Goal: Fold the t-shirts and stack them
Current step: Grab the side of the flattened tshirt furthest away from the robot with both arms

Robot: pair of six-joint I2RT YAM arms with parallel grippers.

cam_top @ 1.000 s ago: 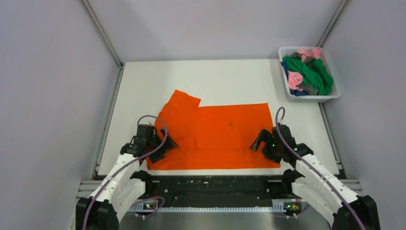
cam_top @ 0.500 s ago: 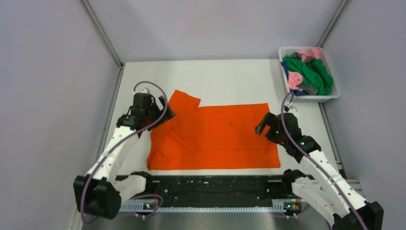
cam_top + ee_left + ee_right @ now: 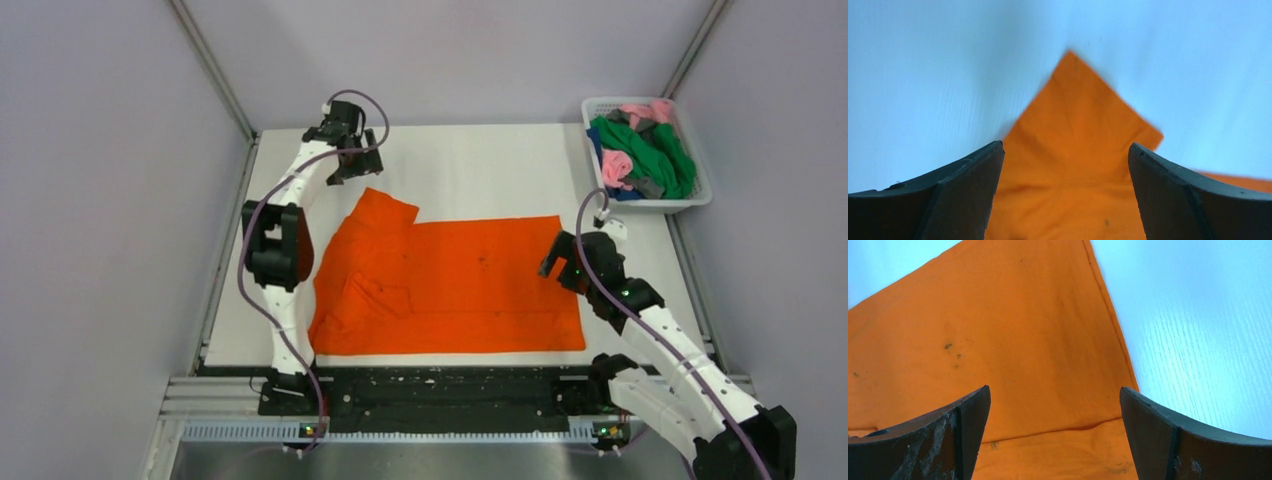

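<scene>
Grey panelled walls enclose a white table (image 3: 470, 160), seen from above with the two arm bases at its near edge.

Orange t-shirt (image 3: 450, 285): the largest item. It lies spread flat across the middle of the table, reaching almost to the near edge, with one sleeve (image 3: 385, 208) jutting towards the far left. A few small dark specks show on the cloth.

Left arm (image 3: 272, 240): stretched far forward along the left side of the table. Its end effector (image 3: 358, 168) hangs just beyond the tip of that sleeve. In the left wrist view its two dark fingers (image 3: 963, 190) stand wide apart with nothing between them, and the pointed orange sleeve corner lies below the gap on the table.

Right arm (image 3: 665, 345): bent over the right side of the table. Its end effector (image 3: 553, 258) is at the shirt's right edge, near the far right corner. In the right wrist view the fingers (image 3: 1168, 440) are likewise spread wide and grip nothing. The hemmed edge of the cloth runs between them, and bare table shows to the right.

White mesh basket (image 3: 655, 207): at the far right corner of the table, well apart from the orange shirt. It holds a crumpled heap of further t-shirts: green (image 3: 660, 155) on top, pink (image 3: 615, 165), grey (image 3: 650, 186) and blue (image 3: 622, 194) beneath.
</scene>
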